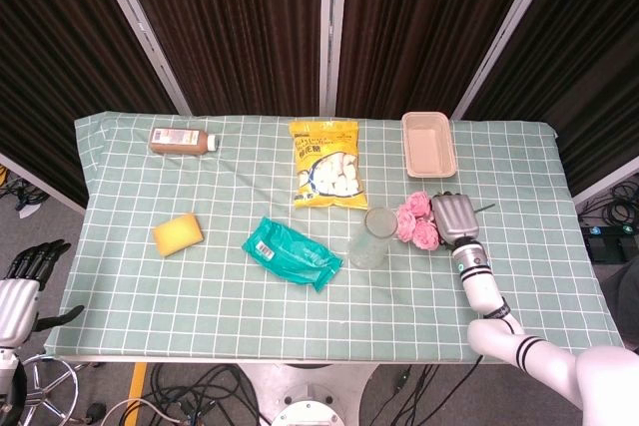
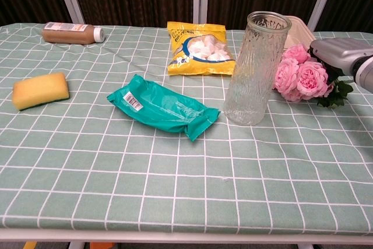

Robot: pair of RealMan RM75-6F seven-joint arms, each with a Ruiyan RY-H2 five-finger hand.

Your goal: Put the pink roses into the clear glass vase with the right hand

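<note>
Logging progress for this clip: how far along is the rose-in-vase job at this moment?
Early stage. Done: the right hand has reached the pink roses, which sit right of the clear glass vase. In hand: it looks closed over the stems, though the grip itself is hidden in both views. Left: lifting the bouquet and lowering it into the vase, which stands upright and holds nothing. The left hand hangs off the table.

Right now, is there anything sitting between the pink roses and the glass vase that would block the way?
Nothing visible does. The pink roses, at the right hand, lie just right of the clear glass vase, with only bare tablecloth between. The vase stands upright, mouth open.
</note>
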